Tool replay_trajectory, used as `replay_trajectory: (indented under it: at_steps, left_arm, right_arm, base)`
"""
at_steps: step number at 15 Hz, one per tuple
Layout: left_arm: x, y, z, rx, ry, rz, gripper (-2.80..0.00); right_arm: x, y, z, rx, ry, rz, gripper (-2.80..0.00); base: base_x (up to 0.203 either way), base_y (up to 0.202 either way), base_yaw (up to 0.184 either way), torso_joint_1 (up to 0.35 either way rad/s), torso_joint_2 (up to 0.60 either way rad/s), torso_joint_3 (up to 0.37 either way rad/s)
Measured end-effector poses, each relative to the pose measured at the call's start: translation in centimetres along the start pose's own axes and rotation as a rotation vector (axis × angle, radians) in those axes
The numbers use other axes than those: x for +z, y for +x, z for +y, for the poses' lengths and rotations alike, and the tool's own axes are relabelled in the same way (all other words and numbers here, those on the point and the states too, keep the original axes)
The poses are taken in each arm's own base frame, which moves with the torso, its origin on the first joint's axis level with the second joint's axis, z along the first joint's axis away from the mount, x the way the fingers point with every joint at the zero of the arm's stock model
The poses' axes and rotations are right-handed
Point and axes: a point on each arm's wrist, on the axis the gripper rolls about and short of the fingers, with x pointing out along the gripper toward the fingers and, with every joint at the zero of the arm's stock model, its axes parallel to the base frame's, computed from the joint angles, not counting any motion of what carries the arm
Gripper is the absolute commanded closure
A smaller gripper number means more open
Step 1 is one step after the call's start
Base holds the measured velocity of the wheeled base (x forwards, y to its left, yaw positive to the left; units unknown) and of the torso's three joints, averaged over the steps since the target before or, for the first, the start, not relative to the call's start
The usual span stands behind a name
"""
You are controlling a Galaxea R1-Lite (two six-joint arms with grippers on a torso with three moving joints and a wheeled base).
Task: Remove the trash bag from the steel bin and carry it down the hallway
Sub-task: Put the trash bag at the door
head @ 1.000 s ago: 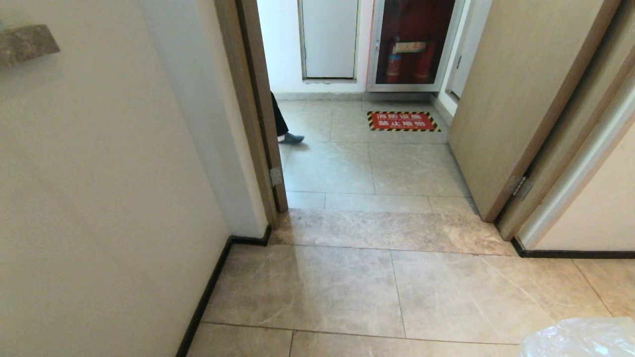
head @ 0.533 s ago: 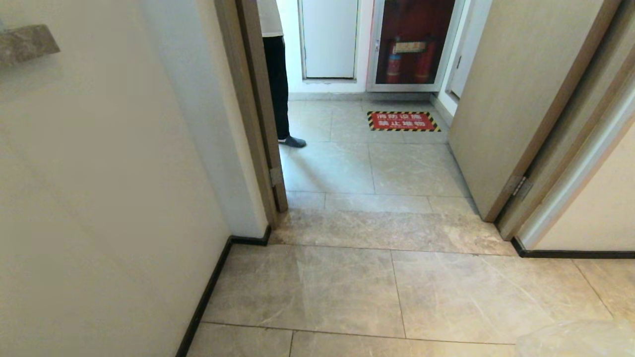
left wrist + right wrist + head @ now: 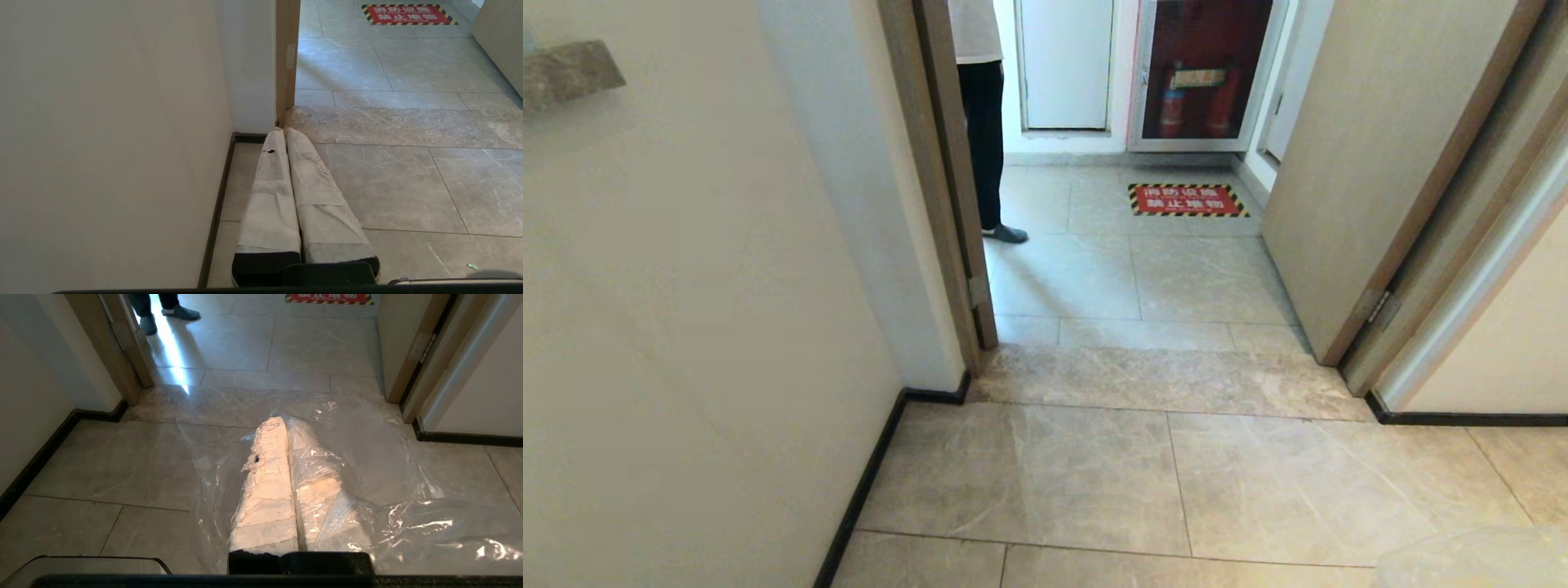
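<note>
Two tools showed: the right tool (image 3: pixel 286 424) was clamped on the trash bag (image 3: pixel 367 490), already out of its bin; the empty left tool (image 3: pixel 284 132) was closed. The hallway (image 3: pixel 1135 278) lay ahead, uncrossed.

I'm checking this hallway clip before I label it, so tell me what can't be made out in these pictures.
- Trash bag: head view, cut off by the bottom corner and blurred; contents unreadable.
- Right hand: right wrist view, film drapes its fingers; whether film is pinched between them is hidden.
- Person: head view, mostly hidden behind the door frame.
- Floor sign: lettering too small.
- Steel bin: in no view.
</note>
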Motion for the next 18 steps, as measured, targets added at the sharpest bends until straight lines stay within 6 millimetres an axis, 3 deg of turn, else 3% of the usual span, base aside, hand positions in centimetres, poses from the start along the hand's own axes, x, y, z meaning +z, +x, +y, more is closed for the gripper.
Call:
replay_trajectory:
  at_steps: [12,18]
  left_arm:
    - [0.0,0.0,0.0,0.0,0.003,0.0,0.0]
    - [0.0,0.0,0.0,0.0,-0.001,0.0,0.0]
  right_arm:
    - [0.0,0.0,0.0,0.0,-0.004,0.0,0.0]
    - [0.0,0.0,0.0,0.003,-0.009,0.0,0.0]
  base:
    - [0.0,0.008,-0.154,0.002,0.0,0.003]
    - [0.0,0.001,-0.012,0.0,0.0,0.001]
